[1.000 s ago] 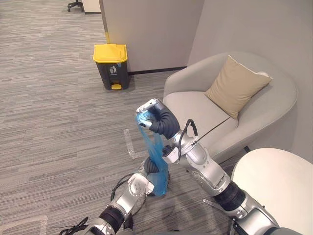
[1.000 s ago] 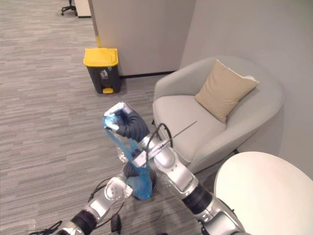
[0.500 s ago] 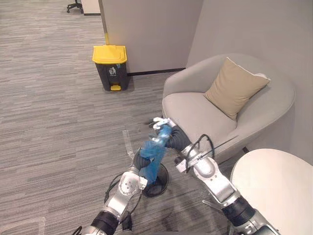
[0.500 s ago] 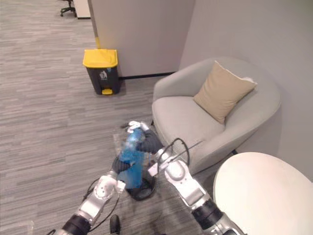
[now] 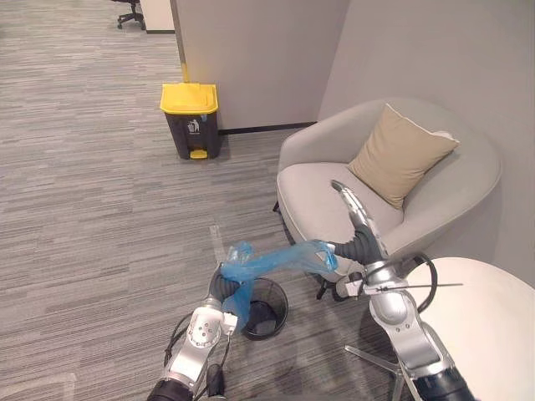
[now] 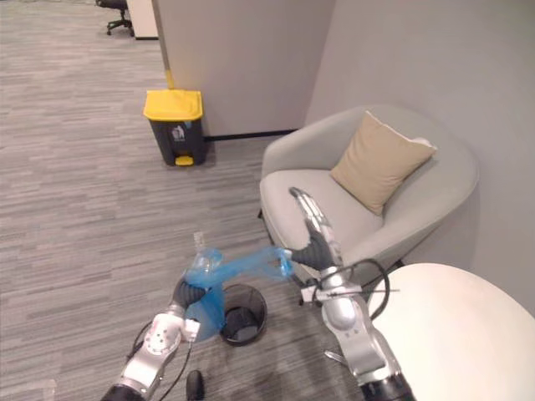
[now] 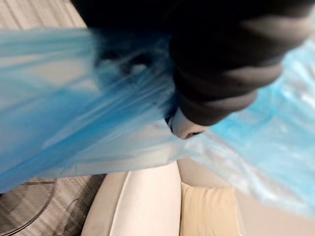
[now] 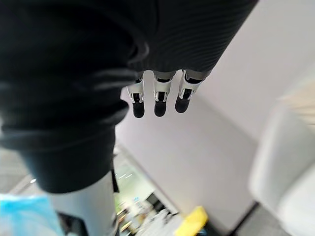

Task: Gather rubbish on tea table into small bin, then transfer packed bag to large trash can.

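- Where grey striped carpet (image 5: 84, 209) covers the floor, a small black bin (image 5: 272, 313) stands near, left of a round white table (image 5: 493, 334).
- Blue bag (image 5: 276, 261) stretches above the bin from the left hand (image 5: 219, 288), which grips it, toward the right hand (image 5: 358, 225).
- Right hand's fingers are straight, raised before a grey armchair (image 5: 318, 184) with a tan cushion (image 5: 401, 150).
- Yellow-lidded can (image 5: 191, 115) stands far left by the wall (image 5: 251, 58).

A blue plastic bag (image 5: 272, 263) is stretched taut between the two hands above grey carpet. The left hand (image 5: 221, 286) is at its lower end, left of a small black wire bin (image 5: 266, 311). The right hand (image 5: 361, 234), fingers straight and pointing up, meets the other end before a grey armchair (image 5: 326, 188). A yellow-lidded trash can (image 5: 191, 119) stands by the far wall.
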